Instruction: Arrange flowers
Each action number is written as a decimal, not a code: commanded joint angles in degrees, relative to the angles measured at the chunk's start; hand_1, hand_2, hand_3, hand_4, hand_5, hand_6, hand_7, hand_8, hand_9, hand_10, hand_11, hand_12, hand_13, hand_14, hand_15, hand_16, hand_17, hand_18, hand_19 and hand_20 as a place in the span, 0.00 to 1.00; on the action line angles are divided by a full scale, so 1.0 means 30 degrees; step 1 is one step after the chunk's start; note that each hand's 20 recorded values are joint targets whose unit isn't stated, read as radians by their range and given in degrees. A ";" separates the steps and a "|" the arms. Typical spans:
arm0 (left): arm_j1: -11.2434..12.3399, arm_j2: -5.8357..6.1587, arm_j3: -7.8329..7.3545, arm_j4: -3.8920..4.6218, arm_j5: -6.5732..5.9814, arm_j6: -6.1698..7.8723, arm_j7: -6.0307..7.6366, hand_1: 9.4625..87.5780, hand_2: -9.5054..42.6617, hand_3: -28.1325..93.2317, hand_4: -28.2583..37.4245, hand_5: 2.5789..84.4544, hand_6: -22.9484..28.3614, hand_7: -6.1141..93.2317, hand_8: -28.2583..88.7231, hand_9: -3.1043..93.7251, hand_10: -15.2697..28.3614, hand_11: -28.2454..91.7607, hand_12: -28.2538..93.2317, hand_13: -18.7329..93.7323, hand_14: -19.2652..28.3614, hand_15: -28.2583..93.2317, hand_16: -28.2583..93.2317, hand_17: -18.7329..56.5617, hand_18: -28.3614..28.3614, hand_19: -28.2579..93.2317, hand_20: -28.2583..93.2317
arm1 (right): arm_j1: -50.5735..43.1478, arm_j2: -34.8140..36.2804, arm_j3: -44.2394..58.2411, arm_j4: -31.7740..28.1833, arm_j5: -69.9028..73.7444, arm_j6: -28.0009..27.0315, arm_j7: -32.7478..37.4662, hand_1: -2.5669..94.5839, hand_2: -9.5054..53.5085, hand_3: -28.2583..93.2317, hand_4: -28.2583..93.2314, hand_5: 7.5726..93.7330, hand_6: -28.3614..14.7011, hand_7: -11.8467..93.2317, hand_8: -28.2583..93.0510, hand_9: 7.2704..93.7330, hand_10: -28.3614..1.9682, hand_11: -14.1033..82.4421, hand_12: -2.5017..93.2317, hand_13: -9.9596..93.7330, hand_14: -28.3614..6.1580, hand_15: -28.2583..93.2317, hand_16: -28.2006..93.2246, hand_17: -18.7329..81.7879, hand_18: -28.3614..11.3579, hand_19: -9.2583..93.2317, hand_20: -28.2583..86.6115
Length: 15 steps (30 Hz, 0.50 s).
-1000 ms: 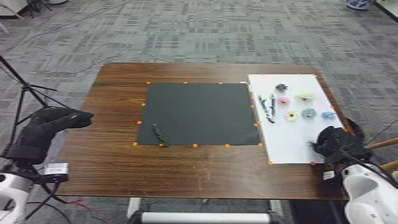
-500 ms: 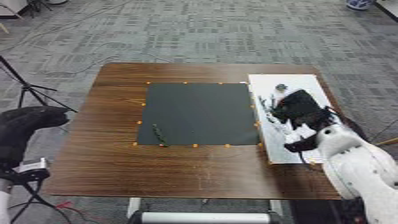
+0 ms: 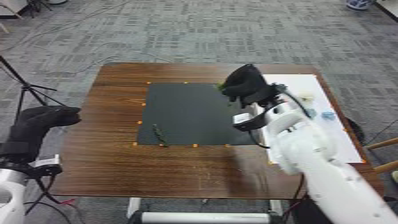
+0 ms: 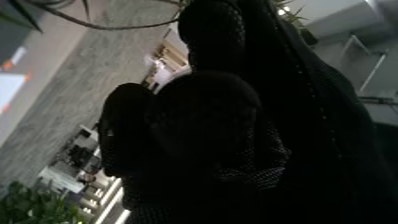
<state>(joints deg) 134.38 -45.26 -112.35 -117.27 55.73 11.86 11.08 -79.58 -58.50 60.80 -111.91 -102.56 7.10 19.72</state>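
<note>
My right hand [image 3: 247, 89] is over the far right corner of the dark mat [image 3: 182, 110], toward the far edge of the desk [image 3: 98, 165], clamped on a leafy sprig [image 4: 115, 27]. My left hand [image 3: 53, 117] is by the desk's left edge; it is nearly closed. A green stem [image 3: 158, 134] lies on the mat's near left part. Along the desk's right edge, a pale yellow flower [image 3: 306, 95] and blue flowers [image 3: 329, 115] rest on the white sheet [image 3: 293, 81].
</note>
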 commanded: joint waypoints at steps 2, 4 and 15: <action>-0.0927 0.0403 0.0794 0.0214 -0.0170 0.0581 -0.0492 0.21 0.26 0.78 0.06 0.70 0.49 0.28 0.18 0.64 0.70 0.44 0.36 0.61 0.81 0.45 0.25 0.35 0.77 0.44 0.43 | 0.0915 -0.4064 -0.2508 0.3876 -0.1372 -0.1644 0.1376 0.76 0.00 0.63 0.16 0.81 0.53 0.33 0.40 0.98 0.55 0.41 0.33 1.00 0.73 0.67 0.43 0.90 0.57 0.96 0.55; -0.1140 0.0344 0.0927 0.0152 0.0083 0.0301 -0.0635 0.21 0.26 0.79 0.06 0.70 0.49 0.28 0.18 0.64 0.71 0.44 0.36 0.61 0.81 0.45 0.25 0.34 0.77 0.44 0.43 | 0.0988 -0.4719 -0.2468 0.4590 -0.1442 -0.1858 0.1704 0.76 0.00 0.62 0.17 0.81 0.53 0.33 0.40 0.99 0.58 0.39 0.33 1.00 0.73 0.67 0.43 0.90 0.57 0.96 0.55; -0.2031 0.0258 0.2026 0.0459 0.0698 -0.0531 -0.0744 0.20 0.26 0.78 0.07 0.70 0.49 0.26 0.18 0.64 0.71 0.43 0.36 0.60 0.81 0.45 0.25 0.33 0.77 0.44 0.42 | 0.1927 -0.6467 -0.2697 0.7209 -0.2866 -0.0323 0.1451 0.78 0.01 0.59 0.17 0.79 0.52 0.34 0.38 0.99 0.56 0.28 0.30 1.00 0.72 0.66 0.43 0.90 0.57 0.96 0.55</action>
<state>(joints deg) 129.44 -44.21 -107.69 -116.37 57.66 11.88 9.08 -76.29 -74.94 53.32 -92.60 -109.49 2.50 24.54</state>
